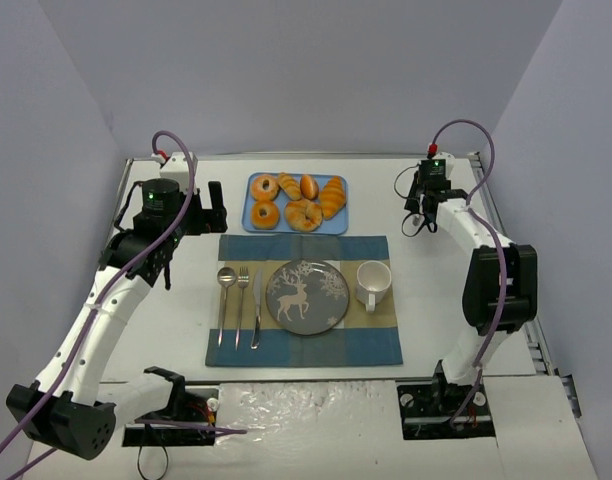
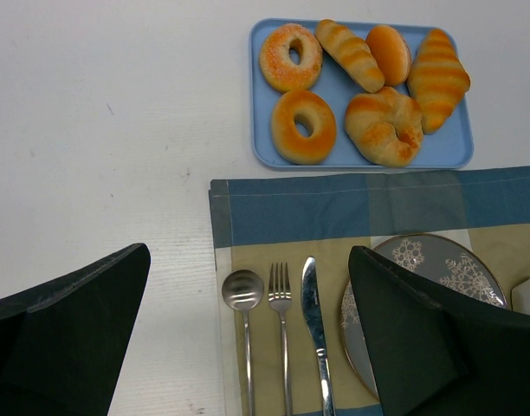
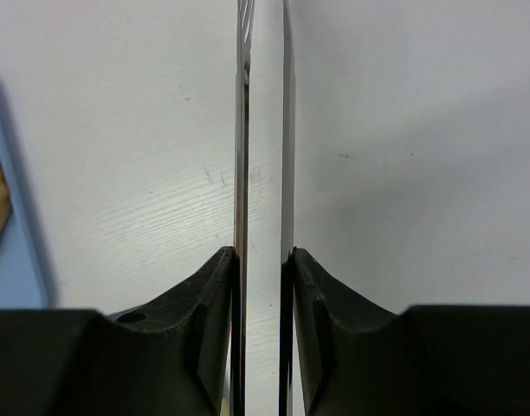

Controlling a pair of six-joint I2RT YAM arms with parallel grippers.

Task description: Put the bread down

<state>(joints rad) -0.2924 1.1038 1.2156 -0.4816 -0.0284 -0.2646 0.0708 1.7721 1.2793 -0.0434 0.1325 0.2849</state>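
Note:
The bread is a ridged golden croissant with tapered ends, lying at the right end of the blue tray. It also shows in the left wrist view. My left gripper is open and empty, hovering left of the tray above the placemat's left edge. My right gripper is over bare table right of the tray. It is shut on a pair of thin metal tongs, whose two blades run forward between its fingers.
The tray also holds two ring donuts, a long roll, a small oval roll and a twisted pastry. A checked placemat carries a spoon, fork, knife, deer plate and white cup.

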